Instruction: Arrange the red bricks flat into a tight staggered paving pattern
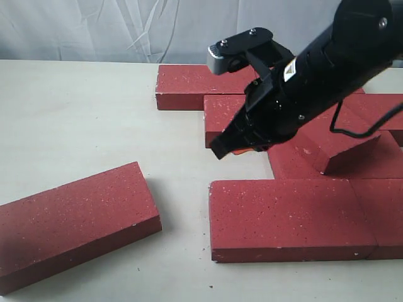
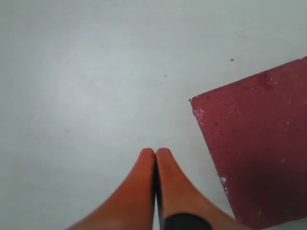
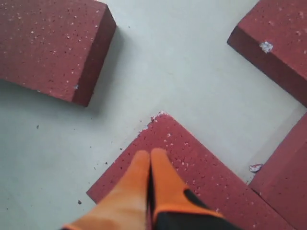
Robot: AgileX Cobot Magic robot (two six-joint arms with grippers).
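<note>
Two grippers were pinched together near at least seven red bricks (image 1: 283, 217) on the table (image 1: 75, 119).
The right arm (image 1: 327, 56) slanted down over the bricks, and the right gripper (image 1: 221, 151) pressed its orange fingers (image 3: 139, 177) together above one brick's corner. Most bricks lay packed under and behind it; one loose brick (image 1: 69, 220) lay well apart. The left gripper (image 2: 155, 154) hung over bare table, another brick (image 2: 259, 153) just beside it.

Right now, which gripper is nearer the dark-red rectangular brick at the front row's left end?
Right. The right gripper hangs over that brick's corner; the left gripper is over bare table, outside the exterior view.
</note>
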